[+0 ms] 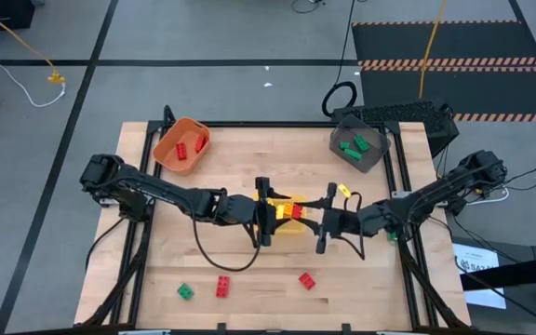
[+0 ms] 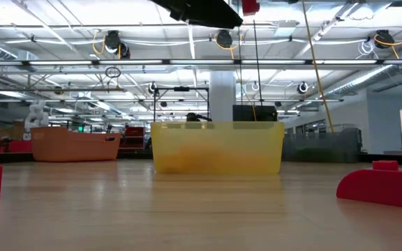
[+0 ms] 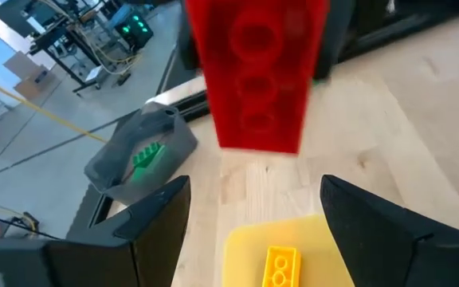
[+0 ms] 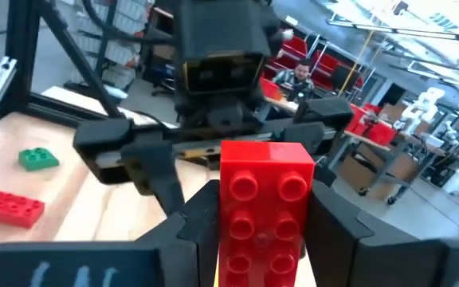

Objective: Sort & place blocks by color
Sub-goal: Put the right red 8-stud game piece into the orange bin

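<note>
- Blocks (image 1: 194, 146) sorted so far: red in orange bin (image 1: 167, 150), green in grey bin (image 1: 372, 154), yellow in yellow bin (image 2: 217, 147).
- Right gripper (image 4: 263, 211): pinching red block (image 4: 264, 209) above yellow bin.
- Left gripper (image 3: 252, 214): spread, empty, facing it.
- Left on bench (image 1: 249, 279): green block (image 1: 185, 291), two red (image 1: 222, 286).

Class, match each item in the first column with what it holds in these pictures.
Column one:
1 orange bin
2 dark grey bin
3 yellow bin
4 right gripper

Column two:
A green blocks
B single red block
C two red blocks
D yellow block

Pairs: 1-C, 2-A, 3-D, 4-B.
</note>
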Motion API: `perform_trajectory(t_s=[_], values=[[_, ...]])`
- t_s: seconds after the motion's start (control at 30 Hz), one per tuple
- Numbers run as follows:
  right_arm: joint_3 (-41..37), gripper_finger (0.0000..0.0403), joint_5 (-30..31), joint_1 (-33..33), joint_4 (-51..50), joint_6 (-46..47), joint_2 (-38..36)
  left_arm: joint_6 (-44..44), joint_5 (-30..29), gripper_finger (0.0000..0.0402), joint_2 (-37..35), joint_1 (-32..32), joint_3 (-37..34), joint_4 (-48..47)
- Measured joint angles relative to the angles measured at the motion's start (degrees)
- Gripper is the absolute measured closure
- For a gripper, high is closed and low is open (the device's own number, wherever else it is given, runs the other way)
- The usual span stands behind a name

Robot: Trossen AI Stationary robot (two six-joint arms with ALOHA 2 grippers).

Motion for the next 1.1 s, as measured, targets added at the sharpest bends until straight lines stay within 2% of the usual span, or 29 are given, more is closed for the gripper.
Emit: perform_trajectory(t_s=[0.17, 0.4, 0.57, 0.9, 1.0, 1.1], values=[[0.0, 0.0282, 4.2, -0.1, 1.4, -0.9, 1.2, -1.9, 0.0, 0.0119, 0.0, 0.0, 0.0, 5.2], [0.0, 0.0282, 4.3, -0.6, 10.1, -6.3, 6.4, 0.2, -0.2, 0.0119, 4.5, -0.2, 0.0, 11.8], [0.0, 0.0282, 4.3, -0.6, 12.9, -7.1, 8.5, 1.5, -2.7, 0.0119, 7.7, 0.3, 0.0, 17.4], [0.0, 0.0282, 6.0, -0.5, 12.0, -6.8, 8.6, 1.2, -9.3, 0.0121, 7.4, 0.0, 0.0, 18.5], [0.0, 0.0282, 6.1, -0.5, 12.0, -6.8, 8.6, 0.3, -9.4, 0.0145, 7.4, 0.0, 0.0, 18.3], [0.0, 0.0271, 8.7, -0.5, 12.4, -6.7, 8.6, -0.4, -9.5, 0.0204, 7.4, 0.0, 0.0, 18.4]])
